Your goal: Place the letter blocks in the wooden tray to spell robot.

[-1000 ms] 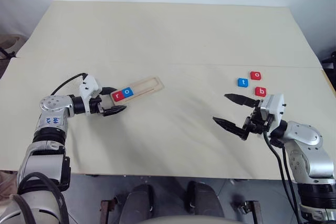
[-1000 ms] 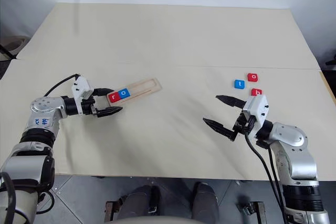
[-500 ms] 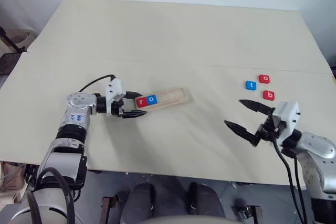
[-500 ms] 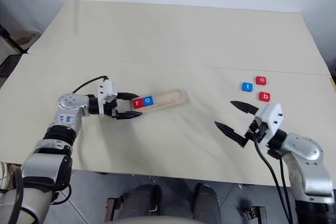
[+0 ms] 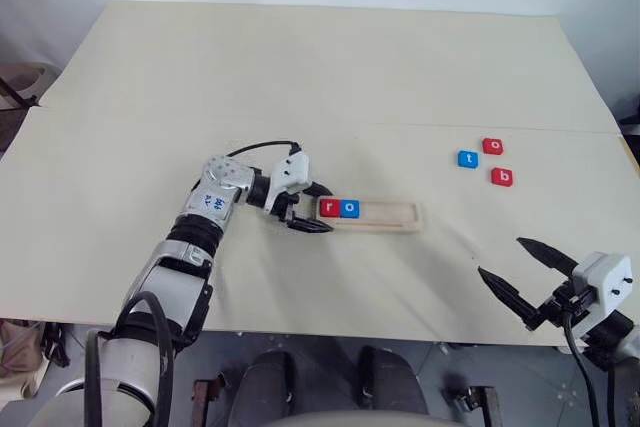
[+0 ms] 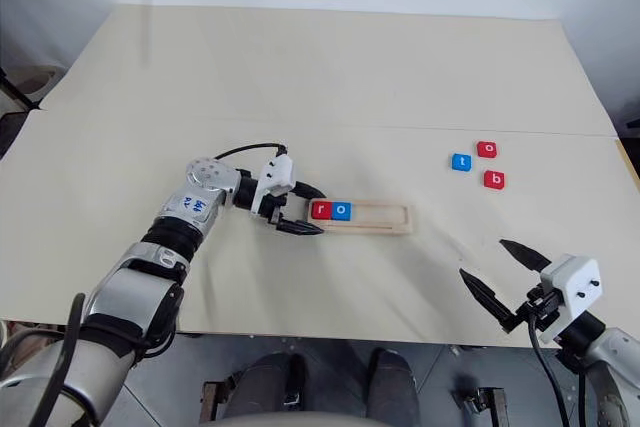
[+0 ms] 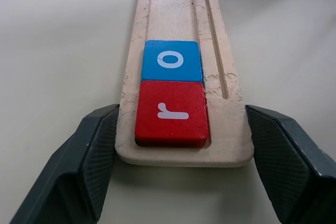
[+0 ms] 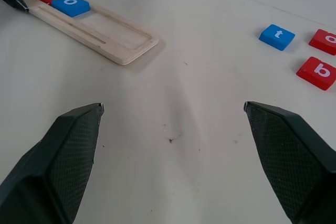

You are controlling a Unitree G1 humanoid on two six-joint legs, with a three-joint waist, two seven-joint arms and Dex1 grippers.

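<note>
The table is pale beige, with one seam line across it, and nothing lies between the tray and the three loose blocks. The tray is a long pale-wood holder with a shallow slot, and it lies near the middle of the table, its long side running left to right. In its left end sit a red r and a blue o, touching each other; the other part of the slot is free. Well apart, on the right side, lie a blue t, a red o just beside it, and a red b a little nearer to the robot. The left arm reaches across, bent at the wrist, and the left gripper points along the tray; its fingers stand on both sides of the tray's left end, close against its edges. The right gripper hangs near the table's front right edge, wide open and empty, pointing toward the table's middle.
</note>
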